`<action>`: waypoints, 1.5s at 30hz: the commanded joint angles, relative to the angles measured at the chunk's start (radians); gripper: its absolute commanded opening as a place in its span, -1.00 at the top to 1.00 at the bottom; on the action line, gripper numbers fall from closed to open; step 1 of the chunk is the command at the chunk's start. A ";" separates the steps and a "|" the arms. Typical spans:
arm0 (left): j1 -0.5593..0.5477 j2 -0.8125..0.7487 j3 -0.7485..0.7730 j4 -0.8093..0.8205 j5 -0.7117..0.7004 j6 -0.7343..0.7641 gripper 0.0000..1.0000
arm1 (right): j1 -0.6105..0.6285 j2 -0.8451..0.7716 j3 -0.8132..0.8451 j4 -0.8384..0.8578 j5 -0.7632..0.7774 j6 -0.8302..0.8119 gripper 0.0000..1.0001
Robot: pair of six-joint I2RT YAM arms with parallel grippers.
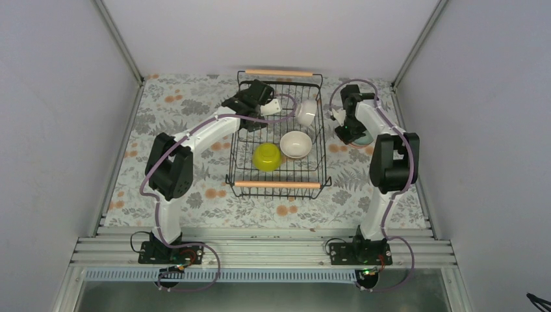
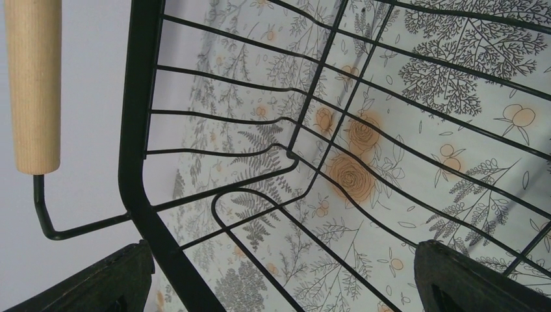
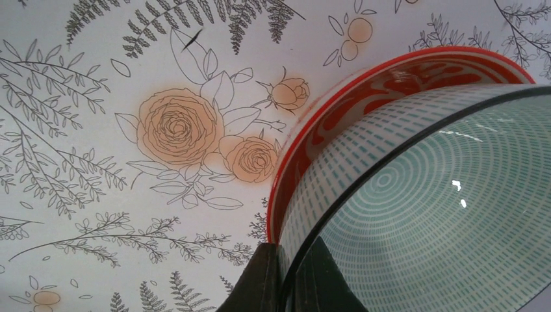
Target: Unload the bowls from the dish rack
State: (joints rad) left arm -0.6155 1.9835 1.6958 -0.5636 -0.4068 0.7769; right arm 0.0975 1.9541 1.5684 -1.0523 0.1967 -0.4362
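Left hand [image 2: 286, 284]: inside the far-left corner of the dish rack [image 1: 278, 184], fingers spread wide, nothing between them.

The dish rack stands mid-bench [image 1: 182, 104]. It holds three bowls. The yellow bowl [image 1: 267, 156] and the white bowl [image 1: 296, 144] sit side by side near the front. A second white bowl [image 1: 307, 111] is tipped on its side against the far-right wall.

Right hand [image 3: 286, 281]: outside the rack on its right, closed to a narrow pinch on the rim of the teal bowl [image 3: 416, 214]. That bowl sits nested in a red-patterned bowl [image 3: 364, 97] on the bench.

Handling, judged: the bowls appear rigid, glazed and smooth, so they are likely light but slippery, and liable to chip if they knock wire or each other. A rim pinch, one finger inside and one outside, is the sound hold. The tipped bowl presents its rim most readily.
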 commanded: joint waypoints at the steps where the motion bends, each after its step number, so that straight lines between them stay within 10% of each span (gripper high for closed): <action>1: -0.004 -0.039 -0.016 0.018 0.017 -0.002 -1.00 | 0.020 0.011 -0.003 0.008 0.034 0.008 0.92; 9: -0.003 -0.044 -0.031 0.021 0.021 -0.001 -1.00 | 0.040 0.033 0.016 0.001 0.047 0.012 0.89; 25: -0.003 -0.047 -0.032 0.018 0.039 -0.008 -1.00 | 0.045 -0.099 0.050 0.022 0.091 0.019 -0.05; 45: -0.042 0.024 0.152 -0.221 0.224 -0.098 -1.00 | 0.048 -0.331 0.120 -0.019 -0.325 0.050 -0.21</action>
State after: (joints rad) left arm -0.6250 1.9629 1.7920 -0.6838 -0.2050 0.7040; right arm 0.1364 1.6703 1.7191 -1.0760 -0.0811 -0.4030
